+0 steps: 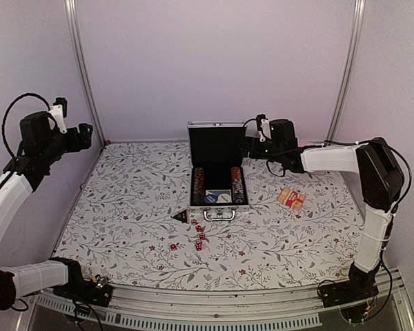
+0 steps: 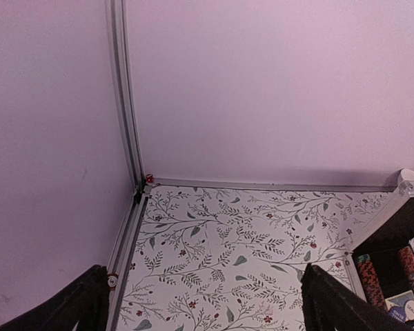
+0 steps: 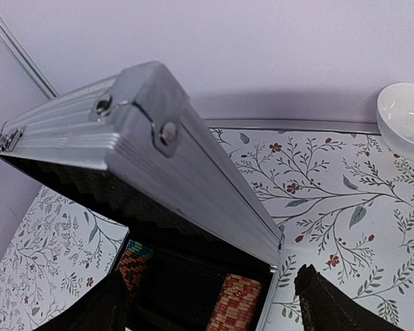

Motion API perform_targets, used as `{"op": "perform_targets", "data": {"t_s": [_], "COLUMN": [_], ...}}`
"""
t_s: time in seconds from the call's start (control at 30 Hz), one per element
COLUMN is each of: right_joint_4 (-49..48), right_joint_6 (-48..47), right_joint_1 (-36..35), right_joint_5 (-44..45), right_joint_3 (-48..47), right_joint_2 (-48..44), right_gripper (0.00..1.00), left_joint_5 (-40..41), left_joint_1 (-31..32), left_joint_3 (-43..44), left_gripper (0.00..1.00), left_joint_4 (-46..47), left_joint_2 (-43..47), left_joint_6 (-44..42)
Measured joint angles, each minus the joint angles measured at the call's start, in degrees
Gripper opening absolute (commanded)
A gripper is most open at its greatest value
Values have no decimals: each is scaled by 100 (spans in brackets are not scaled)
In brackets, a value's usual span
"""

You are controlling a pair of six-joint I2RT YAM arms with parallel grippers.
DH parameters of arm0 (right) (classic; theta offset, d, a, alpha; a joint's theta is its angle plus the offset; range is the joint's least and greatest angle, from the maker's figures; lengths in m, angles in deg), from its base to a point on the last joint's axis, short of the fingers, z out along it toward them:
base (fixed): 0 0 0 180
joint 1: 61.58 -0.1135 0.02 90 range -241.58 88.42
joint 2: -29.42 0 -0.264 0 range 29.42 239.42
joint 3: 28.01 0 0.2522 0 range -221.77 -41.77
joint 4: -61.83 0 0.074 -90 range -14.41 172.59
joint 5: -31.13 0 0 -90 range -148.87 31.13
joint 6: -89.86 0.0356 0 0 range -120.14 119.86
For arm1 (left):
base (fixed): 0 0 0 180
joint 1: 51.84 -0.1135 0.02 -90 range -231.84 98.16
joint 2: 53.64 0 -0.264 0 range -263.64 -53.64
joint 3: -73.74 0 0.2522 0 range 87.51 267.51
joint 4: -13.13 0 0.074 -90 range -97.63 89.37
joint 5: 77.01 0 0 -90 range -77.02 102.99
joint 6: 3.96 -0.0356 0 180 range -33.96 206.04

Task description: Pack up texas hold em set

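The silver case (image 1: pixel 216 181) sits open at the centre rear of the floral tabletop (image 1: pixel 124 200). Its lid (image 1: pixel 216 143) stands upright and its metal handle (image 1: pixel 219 214) faces the near edge. Two rows of poker chips (image 1: pixel 199 186) lie in the black-lined base, one on each side. The black triangular piece (image 1: pixel 180 216) rests on the tabletop just beside the front left corner of the case. The red dice (image 1: pixel 200 237) are scattered a little nearer, in front of the case. The tan-red card pack (image 1: pixel 290 198) lies apart to the right of the case. The right gripper (image 1: pixel 251 147) is level with the right edge of the lid. Its fingers (image 3: pixel 331 303) are spread wide and grasp nothing; contact with the lid cannot be determined. The left gripper (image 1: pixel 84 134) is raised beyond the left border, its fingers (image 2: pixel 76 303) wide apart and empty. A white bowl (image 3: pixel 403 117) stands near the back wall.
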Motion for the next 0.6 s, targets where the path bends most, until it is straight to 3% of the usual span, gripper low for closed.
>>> {"op": "perform_targets", "data": {"t_s": [0.23,0.4,0.6], "right_joint_4": [190,911,1862], "right_joint_6": [-203,-304,-166], "right_joint_1": [2,87,800], "right_joint_5": [70,190,199], "right_joint_3": [686,1117,1768], "right_joint_2": [-723,-1471,-2354], "right_gripper": [87,87,88], "left_joint_5": [0,-2,-42], "left_joint_1": [0,0,0], "left_joint_3": [0,-2,-4], "left_gripper": [97,97,97], "left_joint_4": [-2,0,0], "left_joint_2": [0,0,-20], "left_joint_6": [0,0,0]}}
